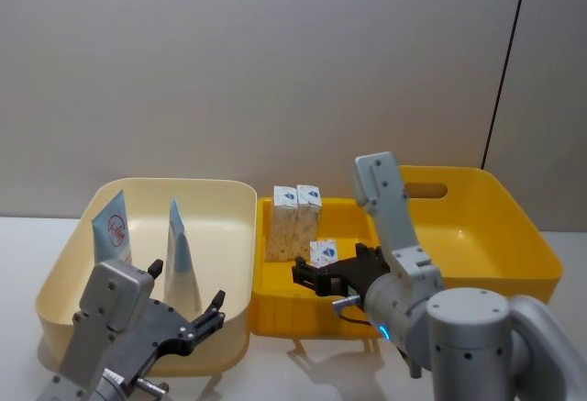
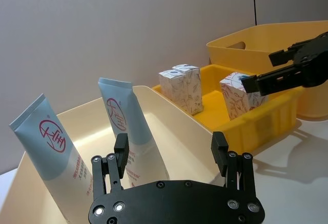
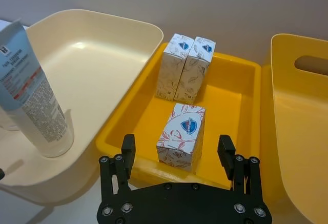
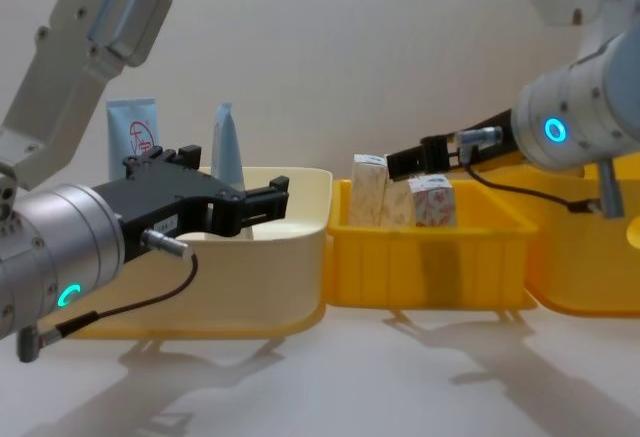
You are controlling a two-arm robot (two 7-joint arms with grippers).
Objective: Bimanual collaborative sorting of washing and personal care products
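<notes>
Two pale-blue tubes (image 1: 114,227) (image 1: 179,250) with red logos stand upright in the cream bin (image 1: 229,190). Three cream-white cartons sit in the small yellow tray (image 1: 275,314): two side by side at the back (image 1: 286,222) (image 1: 309,217) and one nearer the front (image 1: 322,252). My right gripper (image 1: 310,274) hovers open just at the tray's front wall, its fingers wider than the front carton (image 3: 182,134) and not touching it. Over the cream bin's near edge, my left gripper (image 1: 188,284) is open and empty, a little short of the tubes (image 2: 123,116).
A large yellow bin (image 1: 514,236) with a handle slot stands to the right, touching the small tray. The three containers sit in a row on a white table (image 4: 400,377), with a grey wall behind.
</notes>
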